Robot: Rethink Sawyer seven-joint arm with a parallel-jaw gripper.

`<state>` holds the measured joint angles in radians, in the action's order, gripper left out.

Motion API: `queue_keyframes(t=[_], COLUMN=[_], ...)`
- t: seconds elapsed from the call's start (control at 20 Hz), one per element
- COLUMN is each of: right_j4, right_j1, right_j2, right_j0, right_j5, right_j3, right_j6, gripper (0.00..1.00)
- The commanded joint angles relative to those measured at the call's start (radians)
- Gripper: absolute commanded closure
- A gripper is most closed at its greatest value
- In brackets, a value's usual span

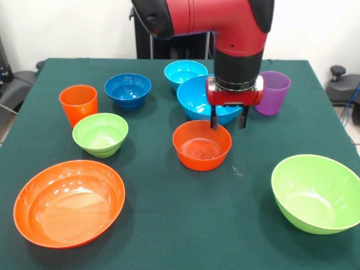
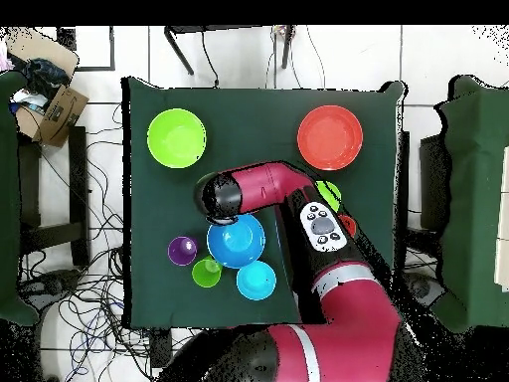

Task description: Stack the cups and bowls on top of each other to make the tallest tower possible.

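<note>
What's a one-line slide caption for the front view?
Open gripper hovers at small orange bowl's far rim; cups and bowls all unstacked.

Gripper hangs with fingers apart over far rim of small orange bowl — large light blue bowl crowds it just behind, purple cup near to the right. Bare green table lies between large orange bowl, near left, and large lime green bowl, near right — widest gap. Far left crowded: orange cup, small lime green bowl, dark blue bowl.
</note>
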<state>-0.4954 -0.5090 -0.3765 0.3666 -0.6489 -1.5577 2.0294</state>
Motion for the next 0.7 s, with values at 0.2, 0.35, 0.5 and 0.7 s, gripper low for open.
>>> queue_keyframes(t=[0.2,0.35,0.5,0.7], right_j4=[-0.028,-0.015,-0.015,-0.019], right_j1=[-0.054,-0.064,-0.074,-0.069], right_j2=[-0.021,-0.024,-0.024,-0.026], right_j0=[-0.020,-0.021,-0.017,-0.009], right_j5=[-0.049,-0.077,-0.070,-0.041], right_j3=[0.061,0.070,0.053,0.029], right_j6=[-0.081,-0.083,-0.081,-0.076], gripper=[0.00,0.00,0.00,0.00])
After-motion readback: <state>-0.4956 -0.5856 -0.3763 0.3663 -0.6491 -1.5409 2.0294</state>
